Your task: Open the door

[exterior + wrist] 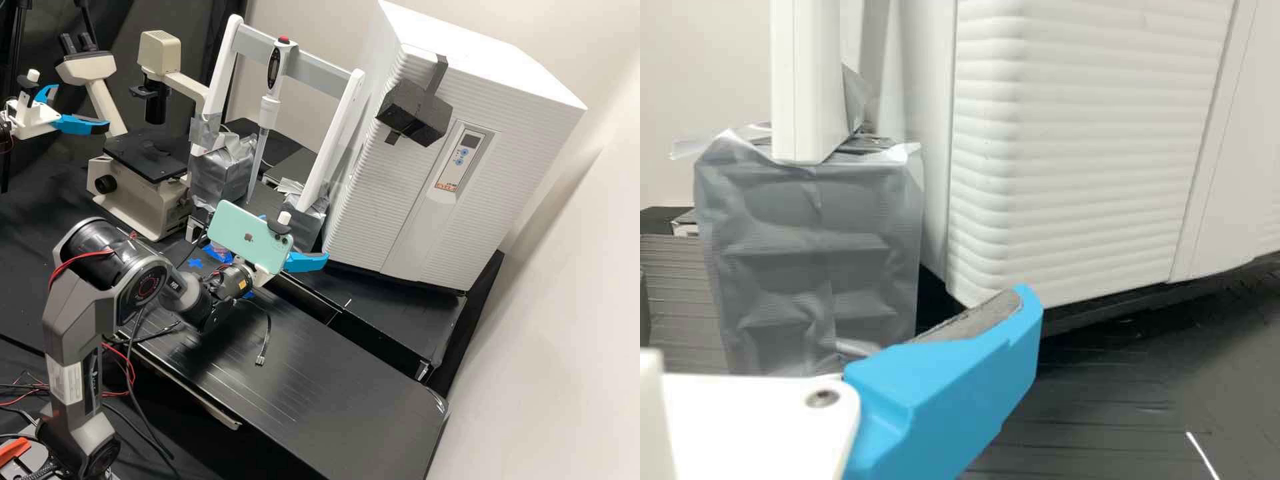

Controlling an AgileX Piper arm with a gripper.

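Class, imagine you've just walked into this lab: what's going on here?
A dark grey robot arm is at the bench near a white cabinet. Its claw is open and empty, lower than the dark block on the cabinet's front. The door looks shut, so opening it apparently remains to be done.

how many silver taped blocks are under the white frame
2: one block under the post nearer the microscope, the other under the post beside the white cabinet.
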